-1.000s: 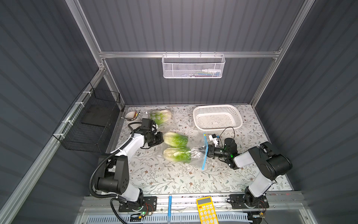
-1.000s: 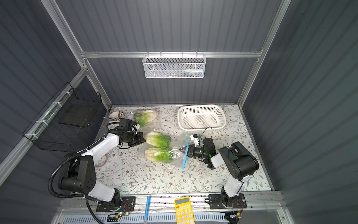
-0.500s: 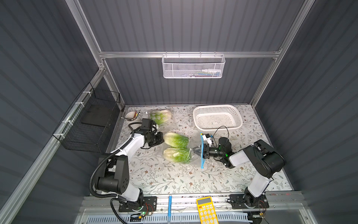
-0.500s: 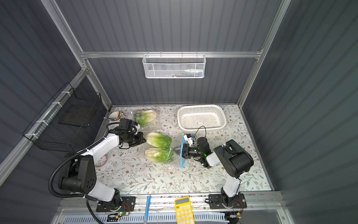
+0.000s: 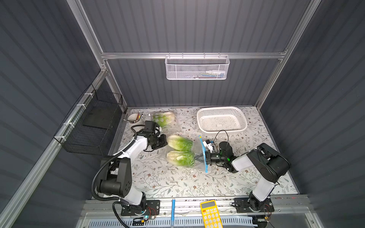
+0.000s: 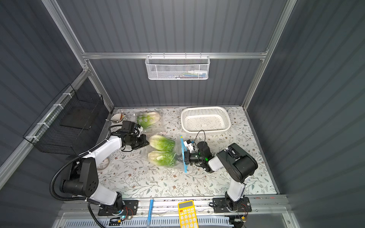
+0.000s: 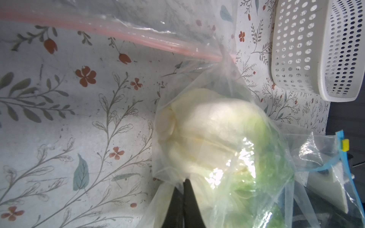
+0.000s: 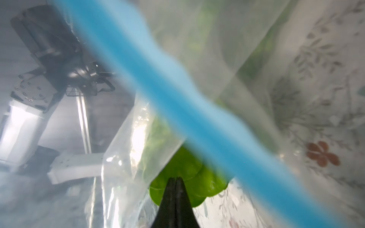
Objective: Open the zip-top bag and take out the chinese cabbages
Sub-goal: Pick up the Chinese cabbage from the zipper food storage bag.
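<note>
In both top views the zip-top bag (image 5: 194, 145) lies mid-frame on the counter (image 5: 167, 181), its mouth open toward the right and its blue zip strip (image 5: 203, 156) standing on edge. Two of the chinese cabbages (image 5: 177, 143) are inside: the upper cabbage (image 6: 161, 142) and the lower cabbage (image 5: 180, 158), white bases pointing left. A third cabbage (image 5: 164, 118) sits in a separate bag (image 5: 174, 126) toward the upper left. The left gripper (image 5: 165, 141) meets the bag's closed end. The right gripper (image 5: 197, 158) reaches through the mouth to the lower cabbage's leafy end.

In the left wrist view, the left gripper (image 7: 183, 189) has its jaws pressed together at the bottom of the frame, pinching bag film beside the upper cabbage's pale base.

In the right wrist view, the right gripper (image 8: 175, 180) shows its jaws pressed together at lower centre. Their tips sit on a bright green leaf but do not hold it, while the blurred zip strip crosses diagonally in front.

We judge the step to be reaching into the bag to grasp the lower cabbage. A leaf pinch is weak — so we should grip the body, then pull slowly and straight through the mouth, low along the counter. The left jaws should anchor the film so the bag cannot follow. If the leaf starts to tear, we should regrip deeper on the body — and keep clear of the zip strip.
</note>
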Motion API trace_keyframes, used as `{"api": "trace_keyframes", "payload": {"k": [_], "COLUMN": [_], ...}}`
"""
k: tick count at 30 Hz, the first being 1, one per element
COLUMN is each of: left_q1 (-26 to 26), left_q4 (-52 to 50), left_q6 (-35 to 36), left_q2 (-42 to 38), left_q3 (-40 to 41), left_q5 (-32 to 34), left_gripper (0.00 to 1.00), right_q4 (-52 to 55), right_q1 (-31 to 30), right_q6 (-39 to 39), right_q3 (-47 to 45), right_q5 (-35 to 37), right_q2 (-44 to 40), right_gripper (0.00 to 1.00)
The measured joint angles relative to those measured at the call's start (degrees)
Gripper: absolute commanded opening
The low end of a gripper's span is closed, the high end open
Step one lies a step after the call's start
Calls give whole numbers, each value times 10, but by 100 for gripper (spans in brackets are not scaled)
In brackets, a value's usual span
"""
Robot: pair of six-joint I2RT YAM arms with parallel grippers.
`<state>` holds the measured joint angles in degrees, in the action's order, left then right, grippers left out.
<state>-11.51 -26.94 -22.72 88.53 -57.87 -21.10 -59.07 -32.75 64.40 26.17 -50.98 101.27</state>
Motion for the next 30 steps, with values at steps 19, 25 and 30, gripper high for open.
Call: {"api": "trace_keyframes", "payload": {"k": [19,25,30], "left_q1": [0,0,0], "left_q4": [2,2,2], "left_q6": [0,0,-1], "left_q2": [0,0,0], "left_q3": [4,4,4], "left_q5": [-2,-5,-6], "left_gripper": [0,0,0], "right_q4": [-10,-9,-5], "right_q1": [-26,-30,-33], "right_q6": [12,14,12], "right_q3": [17,26,37], "right_q5": [2,9,13], "right_q2": [0,0,6], "right_gripper": [46,34,20]}}
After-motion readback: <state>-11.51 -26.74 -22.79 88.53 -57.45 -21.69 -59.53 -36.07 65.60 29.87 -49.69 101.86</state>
